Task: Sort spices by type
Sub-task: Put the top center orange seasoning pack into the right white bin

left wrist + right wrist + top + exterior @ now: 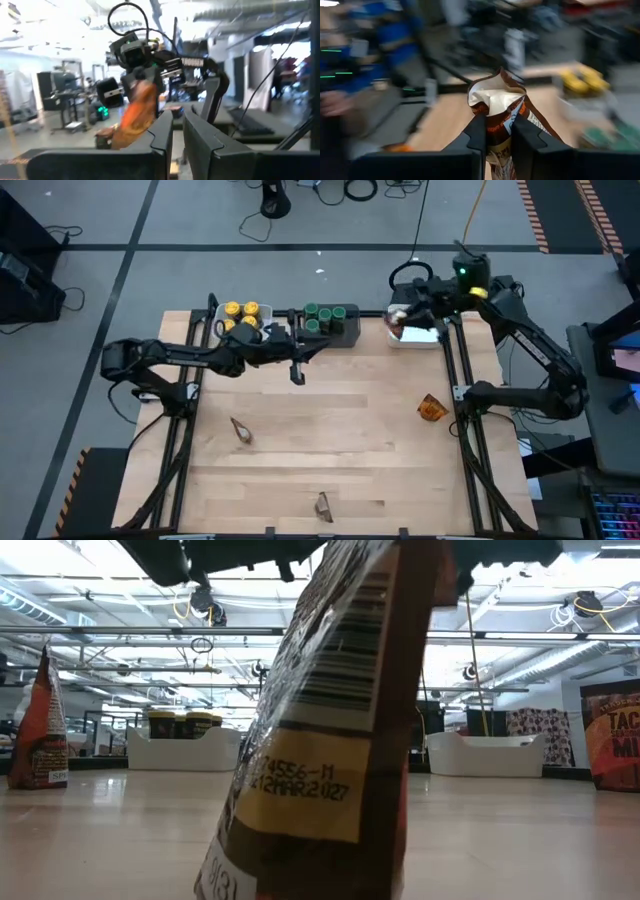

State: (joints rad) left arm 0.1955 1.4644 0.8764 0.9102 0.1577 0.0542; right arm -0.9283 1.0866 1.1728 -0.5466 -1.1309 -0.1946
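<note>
- Packet (501,112) in hand: orange-brown crinkly spice pack, clenched between the right pincer (496,131) fingers and carried above the white bin (412,338) at the tabletop's far right corner.
- Step, as I read it: taking a packet out of the packet bin.
- Next move calls for lowering to the tabletop just outside the bin, then releasing; crinkly film may cling to a finger.
- Loose packets left on the tabletop (330,410): right-edge one (431,408), left one (240,430), near-edge one (323,506).
- Yellow-lid jars (243,314) and green-lid jars (322,316) sit in far bins, grouped by type.
- Left pincer (177,131): fingers nearly together, nothing held, hanging just in front of the jar bins.
</note>
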